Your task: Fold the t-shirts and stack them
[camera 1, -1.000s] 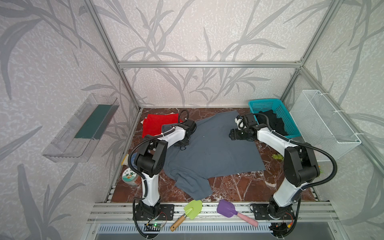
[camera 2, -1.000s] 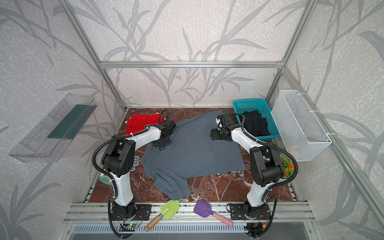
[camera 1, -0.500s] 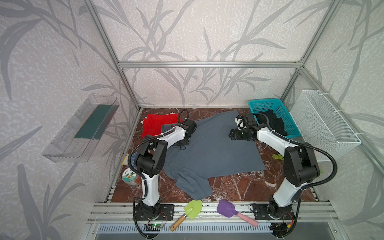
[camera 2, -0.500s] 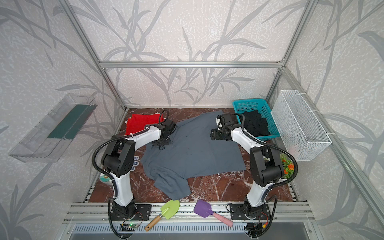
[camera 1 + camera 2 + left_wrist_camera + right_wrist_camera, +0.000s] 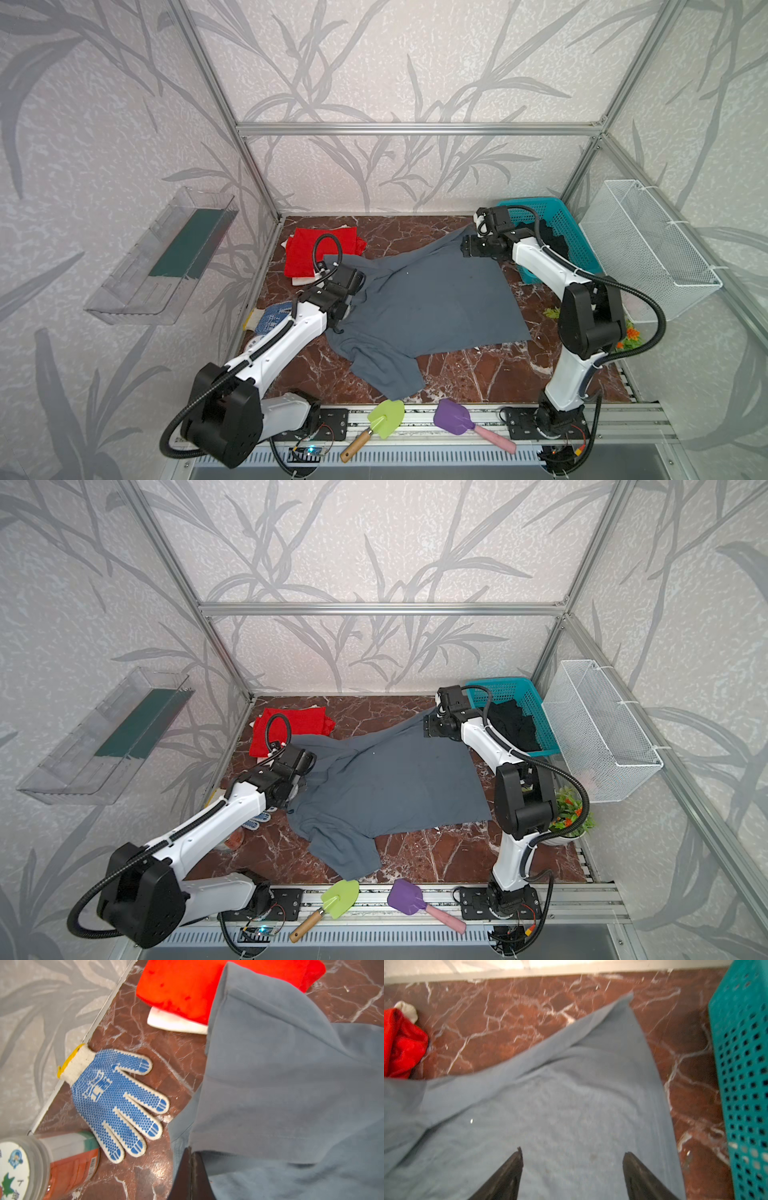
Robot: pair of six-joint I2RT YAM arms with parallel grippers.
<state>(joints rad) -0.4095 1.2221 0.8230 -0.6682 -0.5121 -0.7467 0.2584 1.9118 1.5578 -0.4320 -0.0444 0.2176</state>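
A slate grey-blue t-shirt (image 5: 424,303) (image 5: 386,787) lies spread over the middle of the marble table. My left gripper (image 5: 192,1154) is shut on its left edge, where a fold of the cloth (image 5: 291,1084) rises from the fingertips. Over the shirt's far right corner (image 5: 571,1105) my right gripper (image 5: 573,1152) (image 5: 467,249) hangs open with nothing between its fingers. The red t-shirt (image 5: 320,249) (image 5: 182,987) lies folded at the back left. The black t-shirt (image 5: 513,725) sits bunched in the teal basket (image 5: 503,685).
A blue-dotted work glove (image 5: 116,1097) and a jar (image 5: 41,1167) lie by the left wall. A white wire basket (image 5: 648,249) hangs on the right wall, a plant (image 5: 569,812) below it. A green shovel (image 5: 384,415) and a purple one (image 5: 453,417) lie on the front rail.
My left gripper has closed on the grey-blue shirt's edge. Both arms have moved, and the right gripper has stayed open.
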